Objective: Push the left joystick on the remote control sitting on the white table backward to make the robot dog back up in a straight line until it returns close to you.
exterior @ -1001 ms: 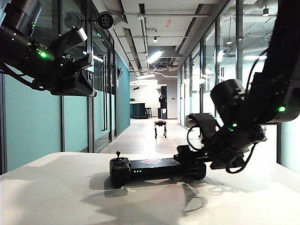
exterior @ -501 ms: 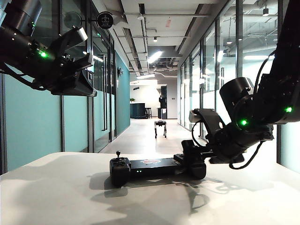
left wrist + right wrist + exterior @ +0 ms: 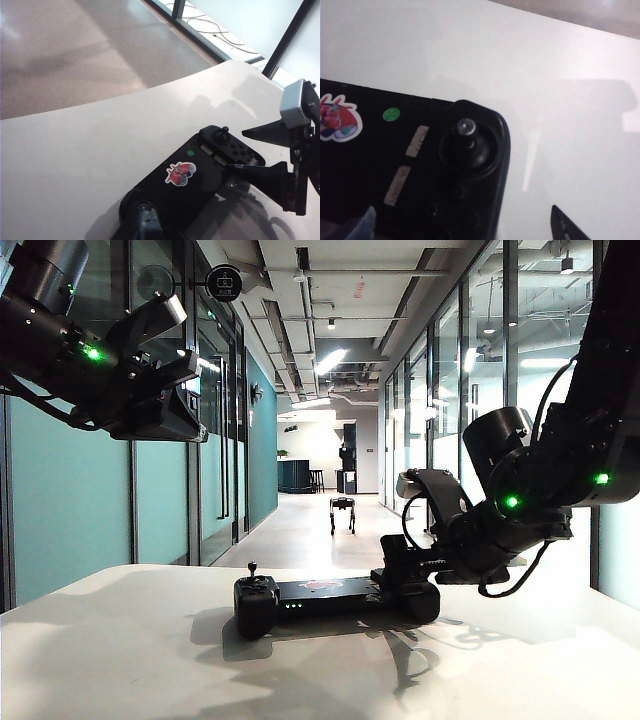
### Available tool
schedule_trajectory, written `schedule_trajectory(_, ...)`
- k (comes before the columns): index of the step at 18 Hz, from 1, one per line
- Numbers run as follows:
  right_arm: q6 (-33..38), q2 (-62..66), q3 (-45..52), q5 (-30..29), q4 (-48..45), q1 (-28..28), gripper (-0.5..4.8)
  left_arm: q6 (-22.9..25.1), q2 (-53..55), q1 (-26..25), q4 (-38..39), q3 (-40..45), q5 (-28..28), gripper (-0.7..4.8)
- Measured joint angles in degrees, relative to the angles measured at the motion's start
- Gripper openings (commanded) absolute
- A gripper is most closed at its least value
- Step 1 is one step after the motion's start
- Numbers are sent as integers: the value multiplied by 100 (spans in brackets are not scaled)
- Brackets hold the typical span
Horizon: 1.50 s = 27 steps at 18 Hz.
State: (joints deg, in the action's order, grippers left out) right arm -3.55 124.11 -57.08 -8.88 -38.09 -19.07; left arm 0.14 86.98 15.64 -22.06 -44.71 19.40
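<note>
The black remote control (image 3: 325, 597) lies across the white table (image 3: 120, 660). Its left joystick (image 3: 251, 568) stands upright and untouched at the left end. My right gripper (image 3: 402, 575) is open at the other end. In the right wrist view its fingers straddle the right-hand lobe (image 3: 465, 227) just below the right-hand stick (image 3: 466, 127); I cannot tell if they touch it. My left gripper (image 3: 190, 425) hangs high above the table's left side and looks shut, a blurred tip (image 3: 146, 225) over the left joystick (image 3: 143, 205). The robot dog (image 3: 343, 512) stands far down the corridor.
Glass walls line the corridor on both sides beyond the table's far edge (image 3: 150, 90). The remote control carries a red sticker (image 3: 179, 172) and a green dot (image 3: 190, 153) on its middle. Bare tabletop (image 3: 545, 75) surrounds the handset.
My right arm's wrist has lifted and swung a little while its open gripper stays at the remote's right end. The left arm, remote and robot dog have not moved.
</note>
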Motion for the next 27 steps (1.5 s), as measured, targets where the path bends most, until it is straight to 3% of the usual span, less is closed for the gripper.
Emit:
schedule_trajectory(19, -280, 17, -13, -269, 688, 31, 461, 0, 0, 0, 0, -2, 0, -6)
schedule_trajectory(21, -278, 20, -11, -157, 645, 28, 416, 0, 0, 0, 0, -2, 2, -6)
schedule_trajectory(27, -254, 20, 2, -234, 540, 28, 417, 0, 0, 0, 0, -2, 2, -6)
